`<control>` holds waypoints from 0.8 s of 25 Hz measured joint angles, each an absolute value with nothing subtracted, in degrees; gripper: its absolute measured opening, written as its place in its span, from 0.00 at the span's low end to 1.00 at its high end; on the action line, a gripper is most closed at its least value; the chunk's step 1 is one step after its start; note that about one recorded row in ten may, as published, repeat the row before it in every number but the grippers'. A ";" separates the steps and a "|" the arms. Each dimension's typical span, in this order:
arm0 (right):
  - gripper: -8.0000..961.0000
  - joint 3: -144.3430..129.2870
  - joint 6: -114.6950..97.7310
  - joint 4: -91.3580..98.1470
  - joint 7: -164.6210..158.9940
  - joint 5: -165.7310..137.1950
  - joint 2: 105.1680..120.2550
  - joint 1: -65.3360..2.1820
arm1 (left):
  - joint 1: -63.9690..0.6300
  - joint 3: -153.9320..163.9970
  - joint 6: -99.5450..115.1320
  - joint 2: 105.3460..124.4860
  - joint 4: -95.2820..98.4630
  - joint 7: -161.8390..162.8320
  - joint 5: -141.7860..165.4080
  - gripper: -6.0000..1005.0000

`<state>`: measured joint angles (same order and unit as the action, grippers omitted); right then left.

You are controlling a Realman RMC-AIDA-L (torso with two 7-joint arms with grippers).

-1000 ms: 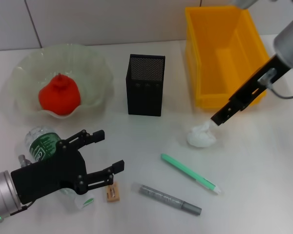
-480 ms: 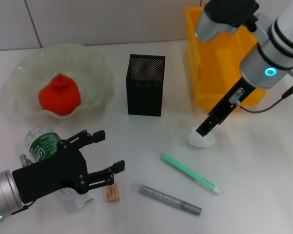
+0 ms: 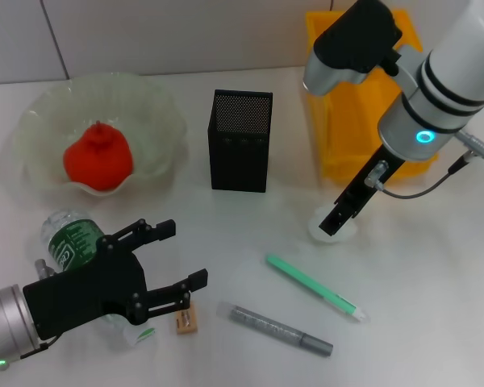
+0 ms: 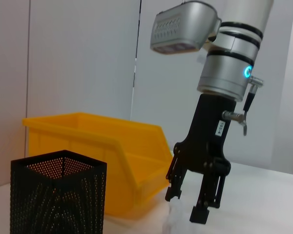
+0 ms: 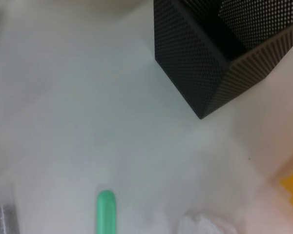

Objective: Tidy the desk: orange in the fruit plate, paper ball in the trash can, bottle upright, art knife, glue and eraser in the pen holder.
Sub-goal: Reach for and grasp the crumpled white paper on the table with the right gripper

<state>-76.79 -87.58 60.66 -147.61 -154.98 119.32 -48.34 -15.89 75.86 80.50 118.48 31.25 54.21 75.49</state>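
The orange point(image 3: 98, 157) rests in the pale green fruit plate point(image 3: 34, 113) at the far left. The paper ball point(image 3: 349, 232) lies on the desk in front of the yellow trash can point(image 3: 363, 89). My right gripper point(image 3: 333, 223) stands down over the ball, open, one finger on each side of the ball point(image 4: 174, 215). The bottle point(image 3: 68, 240) lies on its side at the near left, partly under my left gripper point(image 3: 181, 254), which is open and holds nothing. The tan eraser point(image 3: 187, 321) sits beside its near finger. The black pen holder point(image 3: 240, 141) stands in the middle.
A green art knife point(image 3: 310, 286) and a grey glue stick point(image 3: 274, 328) lie on the near desk between the two arms. The right wrist view shows the pen holder point(image 5: 210, 63), the knife's tip point(image 5: 106, 212) and the paper ball point(image 5: 205, 225). A wall rises behind.
My right arm has swung left and its gripper has come down from beside the paper ball to stand over it. The left gripper has barely shifted.
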 joint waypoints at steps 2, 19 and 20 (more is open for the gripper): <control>0.80 -77.14 -86.62 59.01 -147.61 -154.98 119.33 -48.82 | -15.87 75.86 80.50 118.48 31.21 54.20 75.49 0.86; 0.80 -78.23 -81.88 53.36 -147.23 -154.86 119.45 -50.28 | -15.80 75.85 80.41 118.48 31.20 54.14 75.50 0.86; 0.80 -78.35 -81.66 53.13 -147.23 -154.86 119.45 -50.38 | -15.80 75.85 80.41 118.48 31.20 54.14 75.50 0.86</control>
